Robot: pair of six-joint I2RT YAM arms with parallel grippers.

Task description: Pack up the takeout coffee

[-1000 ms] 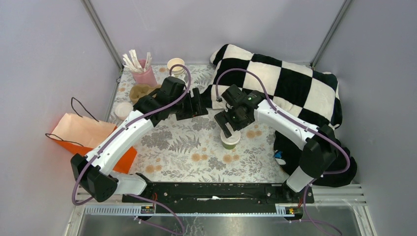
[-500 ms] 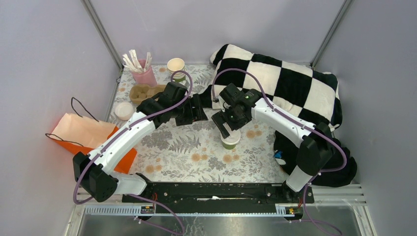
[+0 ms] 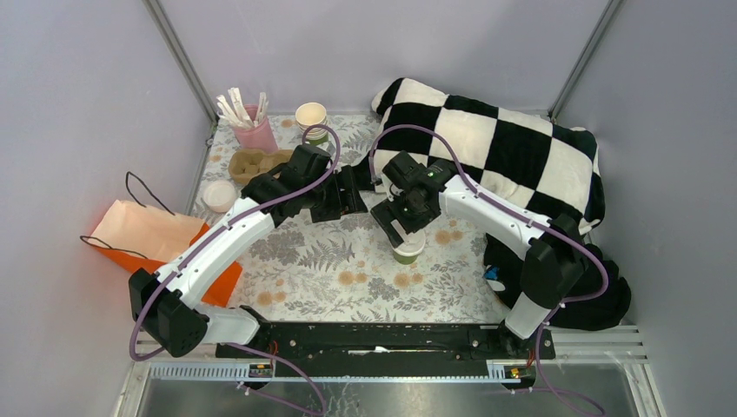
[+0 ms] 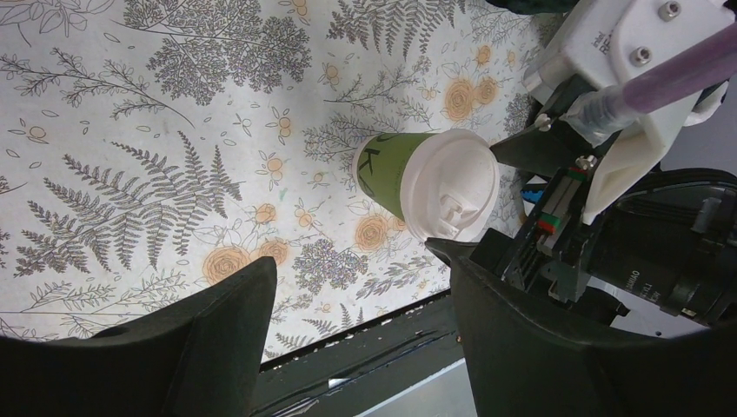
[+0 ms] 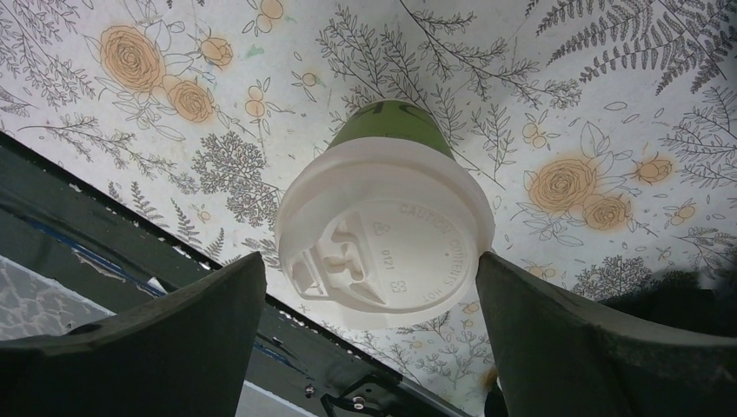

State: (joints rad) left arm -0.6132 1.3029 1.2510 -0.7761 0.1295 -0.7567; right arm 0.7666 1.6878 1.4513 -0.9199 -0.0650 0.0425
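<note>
Bags first: an orange paper bag [image 3: 148,239] stands open at the table's [image 3: 295,261] left edge. Nearer the middle, the left gripper [image 3: 352,198] hangs spread and empty, pointing toward the takeout coffee [image 3: 407,249], which stands upright just right of centre. Over its white lid the right gripper [image 5: 369,261] is spread wide, one finger on either side, touching nothing I can see. To my eye it should sink until the pads face the green wall below the lid's rim, stay centred, then squeeze gently so the paper doesn't buckle.
</note>
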